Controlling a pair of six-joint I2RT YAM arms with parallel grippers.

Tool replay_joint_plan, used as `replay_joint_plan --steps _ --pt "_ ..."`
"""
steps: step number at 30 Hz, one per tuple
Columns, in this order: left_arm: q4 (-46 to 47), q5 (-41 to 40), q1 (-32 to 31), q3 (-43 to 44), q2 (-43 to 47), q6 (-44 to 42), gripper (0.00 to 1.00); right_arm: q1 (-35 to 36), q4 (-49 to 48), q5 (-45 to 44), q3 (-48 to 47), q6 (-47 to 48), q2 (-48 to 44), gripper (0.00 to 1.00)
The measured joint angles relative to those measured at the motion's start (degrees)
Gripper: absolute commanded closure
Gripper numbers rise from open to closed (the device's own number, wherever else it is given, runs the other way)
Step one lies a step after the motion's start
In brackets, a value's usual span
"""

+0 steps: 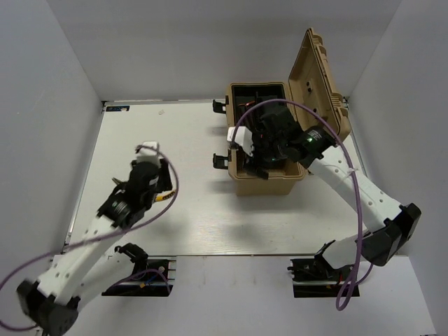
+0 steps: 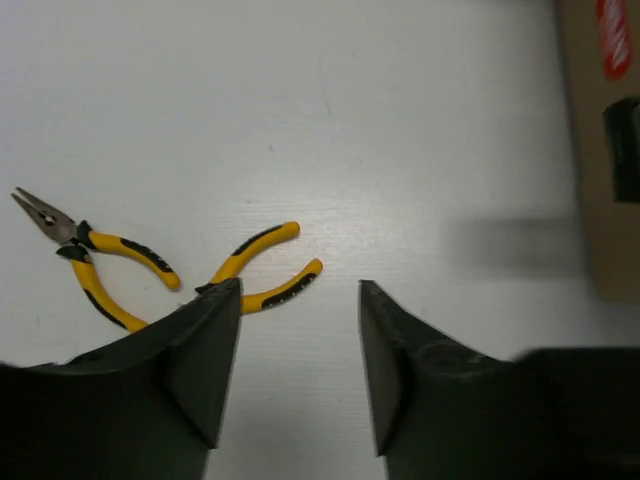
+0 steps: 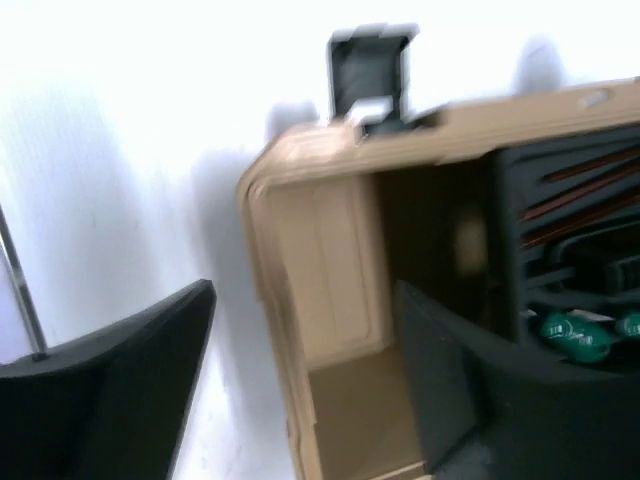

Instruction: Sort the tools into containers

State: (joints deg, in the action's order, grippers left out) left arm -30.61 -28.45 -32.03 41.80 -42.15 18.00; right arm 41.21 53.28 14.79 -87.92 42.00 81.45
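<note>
Now | left claw (image 2: pixel 300 292) spread | right claw (image 3: pixel 302 298) spread | yellow-handled pliers (image 2: pixel 125 244) | tan boxy case (image 3: pixel 322 262)

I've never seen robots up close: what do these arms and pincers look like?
The left arm and right arm are white shells with black joints, each trailing a looping purple cable. A small green light glows on the right one. The left pincer and right pincer each have two broad, dark wedge-shaped fingers.
</note>
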Motion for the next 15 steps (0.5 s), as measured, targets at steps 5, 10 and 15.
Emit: replay_joint_plan --steps 5,10,15 --pt "-0.9 7.5 0.7 5.1 -18.6 -0.4 0.73 0.0 -4.3 3.1 -4.0 -10.1 -0.4 1.0" --pt "-1.1 11.1 4.5 12.0 -32.4 -2.3 0.57 0.0 -6.6 9.7 -4.6 -18.4 1.2 0.64" --pt "0.4 14.7 11.2 13.4 -38.5 -5.7 0.35 0.0 -8.9 13.7 -4.3 -23.0 3.5 0.58"
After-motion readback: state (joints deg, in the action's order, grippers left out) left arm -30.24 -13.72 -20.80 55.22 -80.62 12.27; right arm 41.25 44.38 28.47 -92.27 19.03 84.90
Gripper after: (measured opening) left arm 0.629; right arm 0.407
